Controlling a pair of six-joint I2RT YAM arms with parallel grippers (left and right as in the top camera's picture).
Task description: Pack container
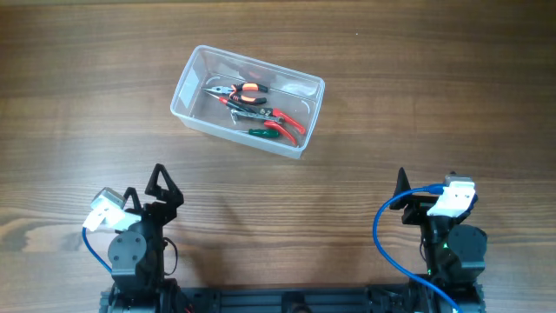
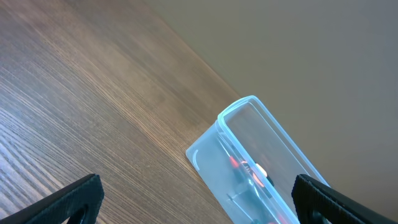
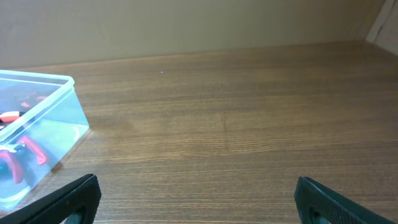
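Note:
The clear plastic container [image 1: 193,75] sits on the wooden table at the back, left of centre. Inside it lie pliers with orange-and-black handles [image 1: 245,91], cutters with red handles [image 1: 287,120] and a green-handled tool [image 1: 261,133]. The container also shows in the left wrist view [image 2: 208,152] and at the left edge of the right wrist view [image 3: 65,118]. My left gripper [image 1: 163,185] is open and empty near the front left, well short of the container. My right gripper [image 1: 403,186] is open and empty at the front right over bare wood.
The wooden table [image 1: 417,96] stretches to the right of the container. Blue cables [image 1: 382,230] loop beside both arm bases at the front edge. A plain wall rises behind the table in the wrist views.

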